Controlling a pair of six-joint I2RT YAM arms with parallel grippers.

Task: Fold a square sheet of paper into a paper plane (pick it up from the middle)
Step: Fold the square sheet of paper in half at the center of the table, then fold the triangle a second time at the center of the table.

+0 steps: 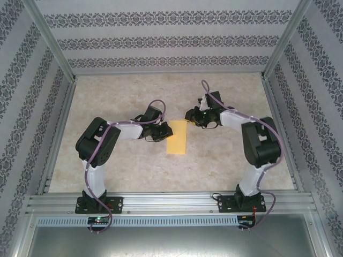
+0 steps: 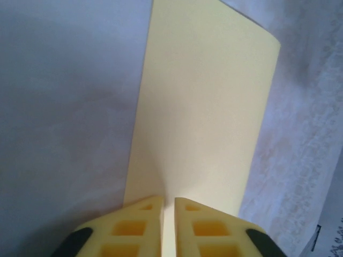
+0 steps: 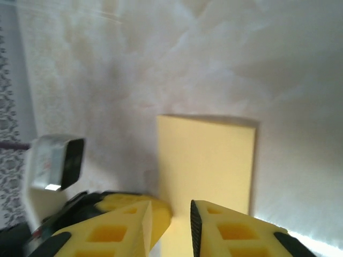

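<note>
While folded yellow sheet of paper (image 1: 177,138) lies flat at centre of counter (image 1: 107,160), left fingers (image 2: 158,206) stand at its left edge, only little apart, paper visible through gap. Right fingers (image 3: 146,211) at its far right corner, wider apart, not clamped.

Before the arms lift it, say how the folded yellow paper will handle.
Probably floppy: the paper is thin and its far corner looks bowed in the left wrist view. Likely light, so a push may slide it across the table.
</note>
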